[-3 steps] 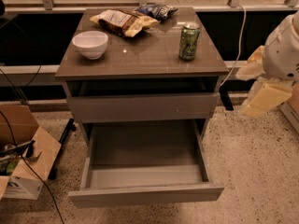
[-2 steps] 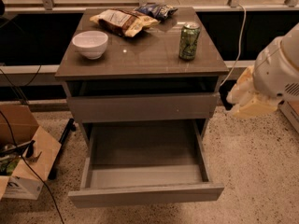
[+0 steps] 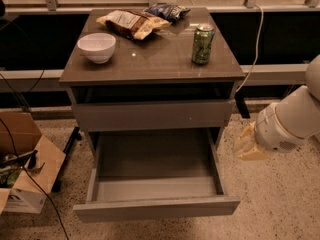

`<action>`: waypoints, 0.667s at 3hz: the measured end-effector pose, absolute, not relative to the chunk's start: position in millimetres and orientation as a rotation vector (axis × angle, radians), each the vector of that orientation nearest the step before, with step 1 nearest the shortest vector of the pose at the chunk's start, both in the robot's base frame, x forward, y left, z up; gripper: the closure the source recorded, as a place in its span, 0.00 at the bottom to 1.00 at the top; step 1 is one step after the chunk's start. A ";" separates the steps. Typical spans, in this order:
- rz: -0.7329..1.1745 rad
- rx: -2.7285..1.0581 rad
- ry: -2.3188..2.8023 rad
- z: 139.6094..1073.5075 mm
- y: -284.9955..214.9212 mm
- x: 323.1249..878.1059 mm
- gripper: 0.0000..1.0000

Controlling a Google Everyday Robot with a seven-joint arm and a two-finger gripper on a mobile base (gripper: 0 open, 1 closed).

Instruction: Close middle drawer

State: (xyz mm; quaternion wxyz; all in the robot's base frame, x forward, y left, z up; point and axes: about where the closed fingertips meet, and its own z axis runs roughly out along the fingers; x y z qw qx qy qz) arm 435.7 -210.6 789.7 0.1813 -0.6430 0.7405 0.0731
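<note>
Only the camera view is on hand, so everything is read from it. The middle drawer [image 3: 156, 184] stands pulled well out of the cabinet [image 3: 150, 66], its open box facing up and its mouth pointing toward 6 o'clock. Its slim front panel [image 3: 156, 208] is the part nearest the camera. That panel's long axis runs from 9 to 3 o'clock across the picture, while the travel axis runs from 6 to 12.

The gripper [image 3: 248, 144] hangs off the cabinet's right flank, outside the drawer's right side wall and apart from it. I cannot tell whether it is wide or narrow, and it grips nothing that I can see. From the gripper the drawer's box lies at about 9 o'clock, and the middle of the front panel at about 8. The panel's right end sits close to 6, just beneath it.

As I judge it, the gripper must drop past that right end to the panel's outer face. It can then press toward 12 o'clock
</note>
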 end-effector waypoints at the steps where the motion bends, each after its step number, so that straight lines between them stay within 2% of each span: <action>1: 0.207 -1.815 2.091 789.2 -210.5 435.9 1.00; 2: 0.245 -1.815 2.112 765.7 -204.4 430.1 1.00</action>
